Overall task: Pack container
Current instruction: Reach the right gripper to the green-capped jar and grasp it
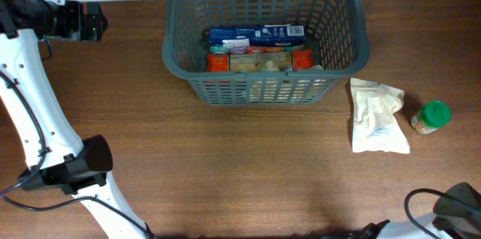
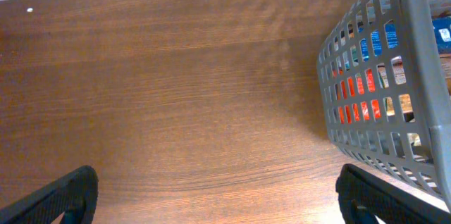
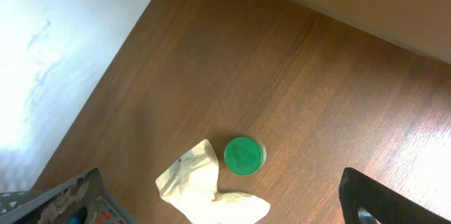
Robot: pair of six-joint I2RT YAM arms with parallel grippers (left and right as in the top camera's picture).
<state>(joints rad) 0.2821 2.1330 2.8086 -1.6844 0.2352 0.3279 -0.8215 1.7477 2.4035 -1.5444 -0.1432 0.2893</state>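
I see one container [image 1: 263, 92], a dark grey lattice basket at the upper centre of the overhead frame, standing on the wooden table [image 1: 225, 171]. Through its open top I count what look like four packets, though the lattice hides their edges: one blue box [image 1: 255, 36] at the back, two orange packs [image 1: 218, 62] at the front corners and one pale pack [image 1: 259, 62] between them. Two things lie outside it, at the right of the frame: one crumpled white pouch [image 1: 379, 115] and, just beside it, one green-lidded jar [image 1: 431, 116]. My left gripper [image 2: 215, 178] hangs over bare wood beside the container's wall, fingers [image 2: 56, 196] wide apart and holding nothing. My right gripper [image 3: 217, 178] shows one clear finger [image 3: 384, 199] at the lower right edge, so it seems spread too.
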